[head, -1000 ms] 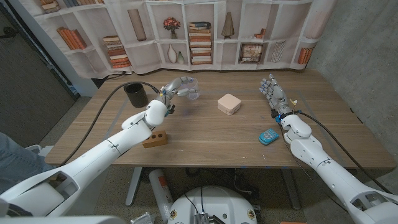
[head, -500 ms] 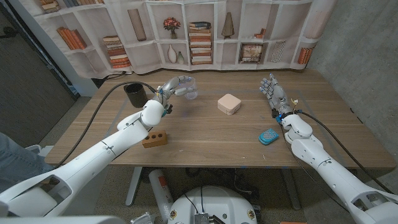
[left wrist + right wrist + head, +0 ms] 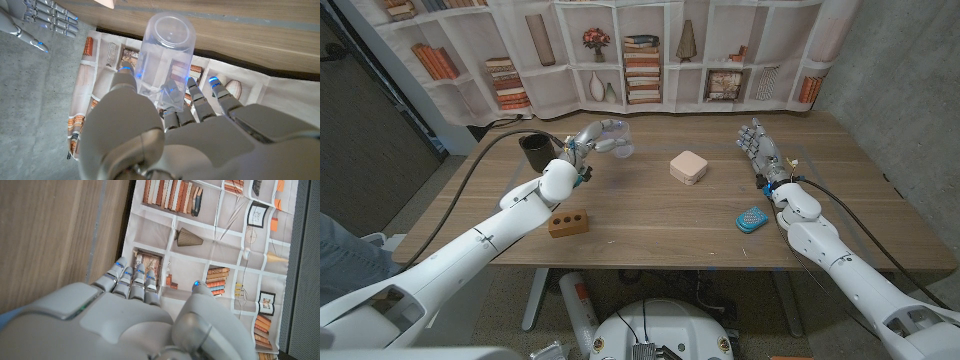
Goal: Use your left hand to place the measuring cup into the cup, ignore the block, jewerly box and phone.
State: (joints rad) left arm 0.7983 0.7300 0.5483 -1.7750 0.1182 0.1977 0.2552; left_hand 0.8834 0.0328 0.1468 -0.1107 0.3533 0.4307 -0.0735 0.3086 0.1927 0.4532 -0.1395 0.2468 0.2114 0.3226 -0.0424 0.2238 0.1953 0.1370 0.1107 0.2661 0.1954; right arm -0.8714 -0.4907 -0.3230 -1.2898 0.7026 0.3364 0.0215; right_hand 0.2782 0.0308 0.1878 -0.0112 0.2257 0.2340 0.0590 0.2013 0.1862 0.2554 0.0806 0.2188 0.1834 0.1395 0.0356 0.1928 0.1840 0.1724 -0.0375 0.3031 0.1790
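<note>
Left hand (image 3: 592, 137) grips the clear measuring cup (image 3: 620, 140) in its fingers (lifted off the table), black cup (image 3: 536, 152) at its 9 o'clock; right hand (image 3: 758, 148) fingers released, empty.

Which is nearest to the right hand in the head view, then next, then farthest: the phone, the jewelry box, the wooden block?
1. Phone, beside the right hand's wrist, toward the table's near edge.
2. Jewelry box, mid-table, to the hand's left.
3. Wooden block, on the table's left side, under the left arm.
</note>
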